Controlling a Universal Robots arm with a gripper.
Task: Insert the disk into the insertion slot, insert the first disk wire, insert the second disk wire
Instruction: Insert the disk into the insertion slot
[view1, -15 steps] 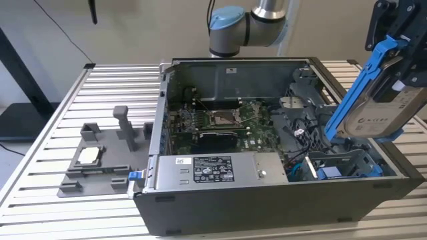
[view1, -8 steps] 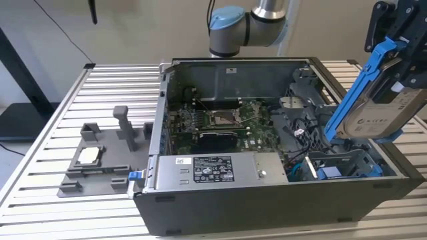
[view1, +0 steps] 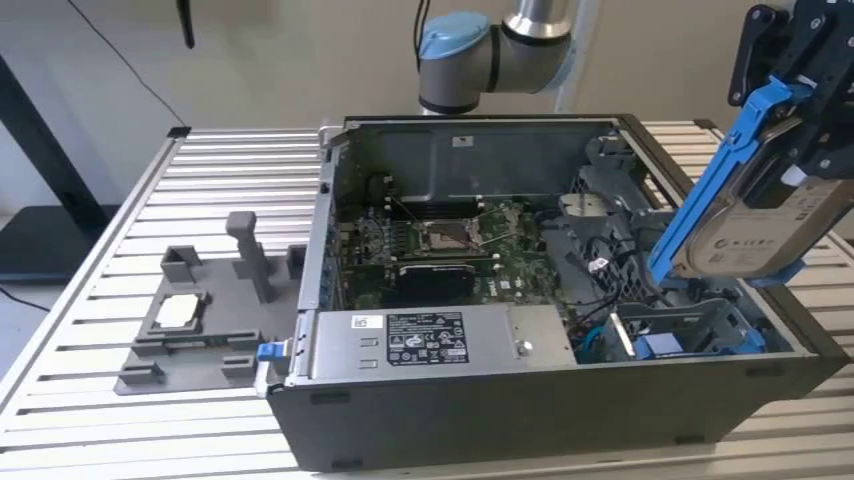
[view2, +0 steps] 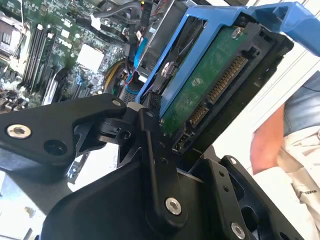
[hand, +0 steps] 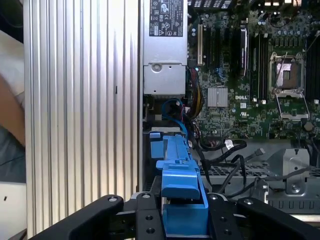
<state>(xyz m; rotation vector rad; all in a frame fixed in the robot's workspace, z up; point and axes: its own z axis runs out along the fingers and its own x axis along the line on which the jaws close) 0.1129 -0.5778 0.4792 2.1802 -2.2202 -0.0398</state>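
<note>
My gripper (view1: 805, 140) is shut on the disk (view1: 754, 235), a silver-grey drive with a white label in a bright blue carrier (view1: 705, 190). The disk hangs tilted in the air above the open computer case's end at the exterior view's right. Below it sits the insertion slot (view1: 683, 330), a grey metal cage with blue clips. In the second wrist view the disk's green circuit board (view2: 207, 87) faces the camera between the black fingers (view2: 152, 145). In the first wrist view the blue carrier (hand: 180, 185) stands over the cage. Loose cables (view1: 598, 272) lie beside the slot.
The open case (view1: 534, 400) holds a motherboard (view1: 441, 240) and a power supply (view1: 427, 335). A grey fixture tray (view1: 147, 365) with upright posts and a small silver chip (view1: 178, 312) sits at the exterior view's left. A person's arm (view2: 270, 145) is close by.
</note>
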